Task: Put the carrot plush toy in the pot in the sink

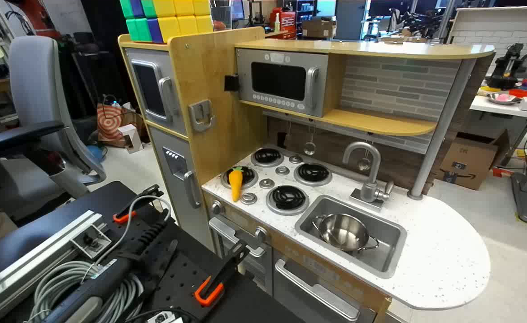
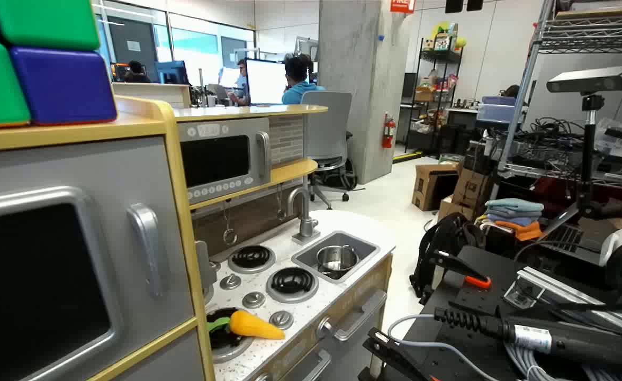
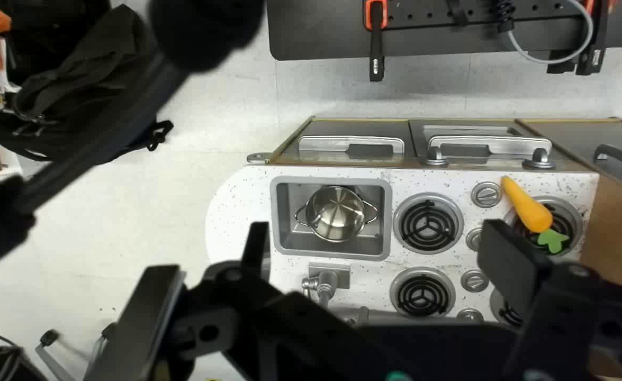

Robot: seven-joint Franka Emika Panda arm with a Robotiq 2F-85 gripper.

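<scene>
A tapered carrot plush toy (image 1: 235, 185) lies partly over a coiled black burner (image 1: 249, 176) in an exterior view. In an exterior view, a shiny round metal pot (image 2: 337, 258) sits inside the rectangular sink (image 2: 369, 247). In the wrist view, the gripper (image 3: 377, 238) stands spread.

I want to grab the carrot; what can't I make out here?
Carrot plush toy: underside, hidden by its body, every view.
Pot in the sink: outer base, hidden by its walls, every view.
Lower-right burner, wrist view: partly covered by the jaws.
Microwave buttons, both exterior views: markings too small.
Blocks, both exterior views: cut off by the top edge.
Dark bar, wrist view: too blurred to identify.
</scene>
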